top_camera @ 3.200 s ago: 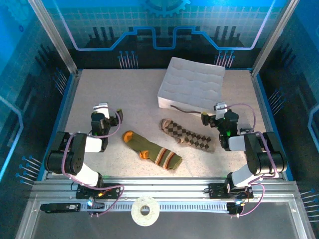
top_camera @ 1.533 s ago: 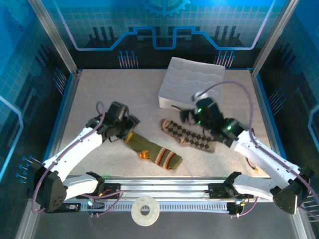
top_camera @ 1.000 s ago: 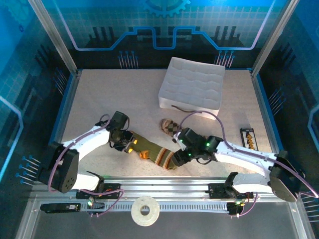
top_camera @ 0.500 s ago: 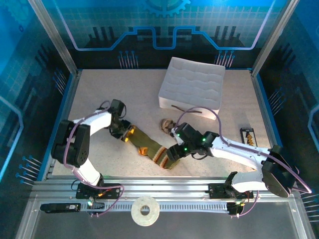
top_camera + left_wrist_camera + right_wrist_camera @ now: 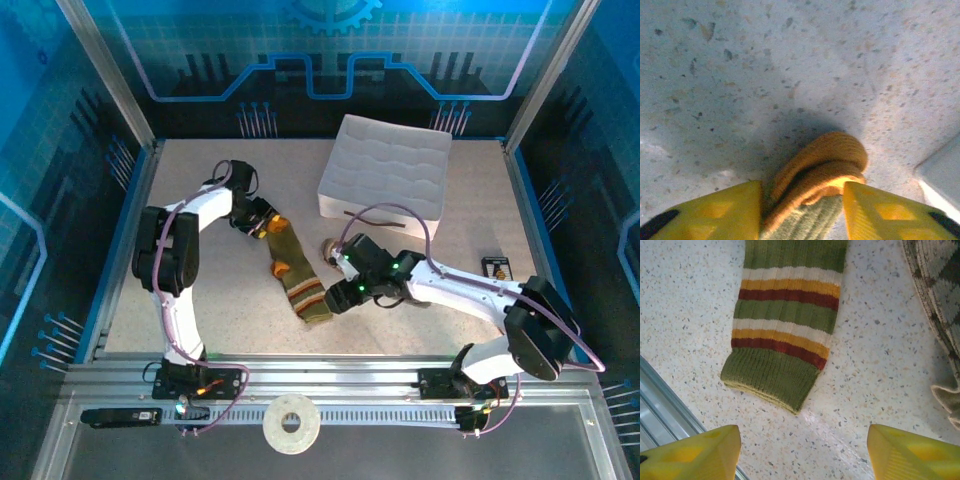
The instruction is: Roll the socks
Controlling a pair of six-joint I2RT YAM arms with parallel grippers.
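Observation:
The olive green sock (image 5: 297, 275) lies stretched on the table, orange toe far, striped cuff near. My left gripper (image 5: 264, 224) is partly closed on the bunched orange toe (image 5: 816, 167), which fills the gap between the yellow fingers (image 5: 705, 215). My right gripper (image 5: 339, 294) hovers open just beside the cuff (image 5: 772, 372), with bare table between its fingers (image 5: 912, 452). The brown-and-tan checked sock (image 5: 940, 310) lies to the right of the olive one. In the top view most of it is hidden under my right arm, leaving one end (image 5: 328, 249) visible.
A white quilted box (image 5: 385, 170) stands at the back right, and its corner (image 5: 940, 172) is close to the left gripper. A small dark object (image 5: 492, 266) lies at the right. The metal front rail (image 5: 660, 405) runs close to the cuff, with a tape roll (image 5: 291, 424) on it.
My left gripper has pulled the orange toe away toward the back, swinging the olive sock from slanted to nearly near-far. My right gripper has moved well left and toward the front, and is now by the cuff.

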